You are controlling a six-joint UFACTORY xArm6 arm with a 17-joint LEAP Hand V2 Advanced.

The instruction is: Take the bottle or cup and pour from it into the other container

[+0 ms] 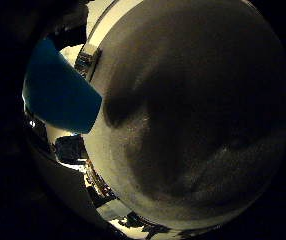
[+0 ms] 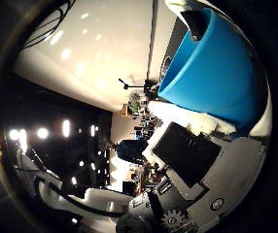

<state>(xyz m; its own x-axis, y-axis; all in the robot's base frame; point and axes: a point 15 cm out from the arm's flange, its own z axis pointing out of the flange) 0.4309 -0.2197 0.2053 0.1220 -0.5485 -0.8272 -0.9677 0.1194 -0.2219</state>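
Note:
A blue cup (image 2: 212,68) fills much of the right thumb side palm view, close to the palm. White and black parts of my right hand (image 2: 192,160) lie right against its side, and white finger parts (image 2: 183,10) show along its rim edge. The fingers appear curled round the cup. The right little finger side palm view shows the same blue cup (image 1: 58,90) beside a wide grey speckled table top (image 1: 193,110), with a dark shadow on the table.
The right thumb side palm view looks out at a black ceiling (image 2: 90,49) with rows of lights and a dim room with furniture (image 2: 134,150) far off. Small objects line the table's far edge (image 1: 83,60).

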